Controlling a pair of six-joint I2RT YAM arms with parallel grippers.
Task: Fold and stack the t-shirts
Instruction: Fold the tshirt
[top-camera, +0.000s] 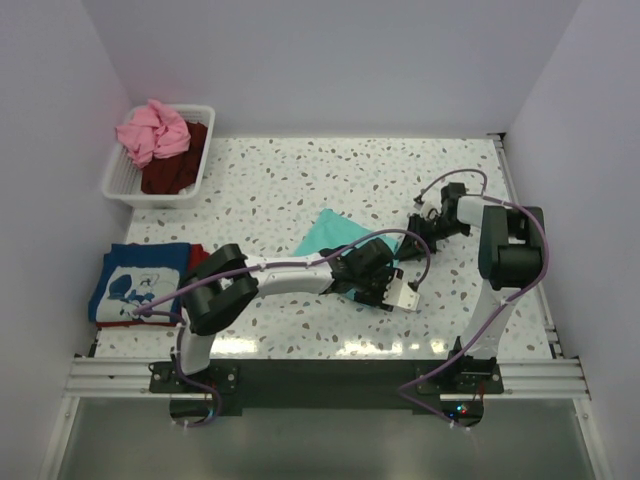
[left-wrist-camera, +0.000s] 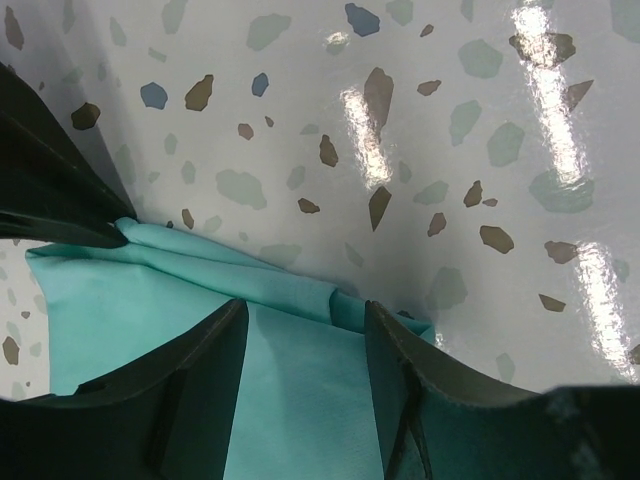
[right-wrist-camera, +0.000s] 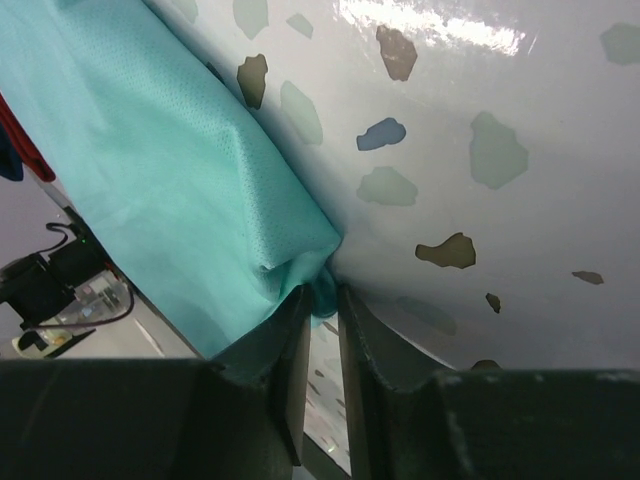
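Observation:
A teal-green t-shirt (top-camera: 333, 236) lies partly folded in the middle of the table. My left gripper (top-camera: 372, 288) is at its near right edge; in the left wrist view it (left-wrist-camera: 305, 335) is open, jaws wide apart, with flat teal cloth (left-wrist-camera: 130, 290) between and under them. My right gripper (top-camera: 415, 228) is at the shirt's right corner; in the right wrist view it (right-wrist-camera: 322, 295) is shut on a bunched corner of the teal cloth (right-wrist-camera: 180, 170). A folded blue t-shirt with white print (top-camera: 140, 283) lies on a red one (top-camera: 197, 258) at the left.
A white slatted basket (top-camera: 120, 180) at the back left holds a pink t-shirt (top-camera: 152, 130) and a dark maroon one (top-camera: 178, 165). The speckled table (top-camera: 300, 180) is walled on three sides. A metal rail (top-camera: 330, 375) runs along the near edge.

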